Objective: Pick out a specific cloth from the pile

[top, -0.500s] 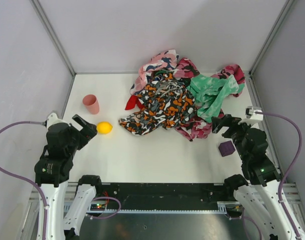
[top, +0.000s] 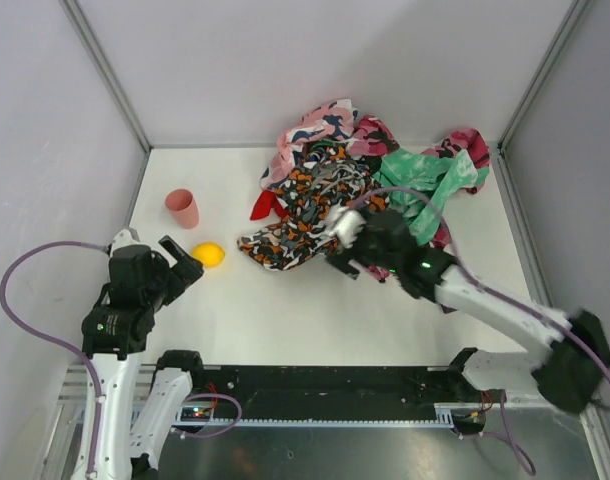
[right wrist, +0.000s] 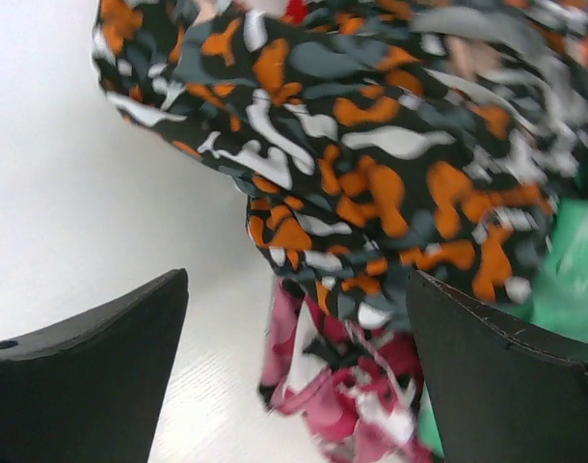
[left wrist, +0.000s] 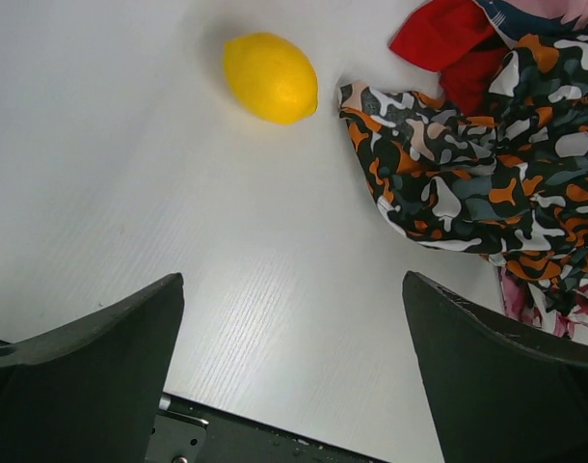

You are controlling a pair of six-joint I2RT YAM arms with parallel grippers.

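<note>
The cloth (top: 263,205) is plain bright red and pokes out at the left edge of the pile (top: 330,205), beneath the orange-black-white camouflage piece (left wrist: 487,164). In the left wrist view the cloth (left wrist: 439,34) lies at the top right. My right gripper (top: 347,255) hangs open at the pile's near edge. Between its fingers I see a pink floral fold (right wrist: 333,386) under the orange camouflage (right wrist: 371,174), and neither finger touches fabric. My left gripper (top: 185,262) is open over bare table (left wrist: 292,289), left of the pile and well short of the cloth.
A pink cup (top: 182,208) stands at the left of the table. A yellow lemon (top: 209,255) lies just ahead of my left gripper, and it shows as the lemon (left wrist: 271,77) at the top of that wrist view. Green and pink cloths (top: 425,180) make up the pile's right side. Walls close in three sides.
My right arm has swung from the right edge out across the table to the pile's near edge. The left arm has shifted slightly. Both grippers stay open.
</note>
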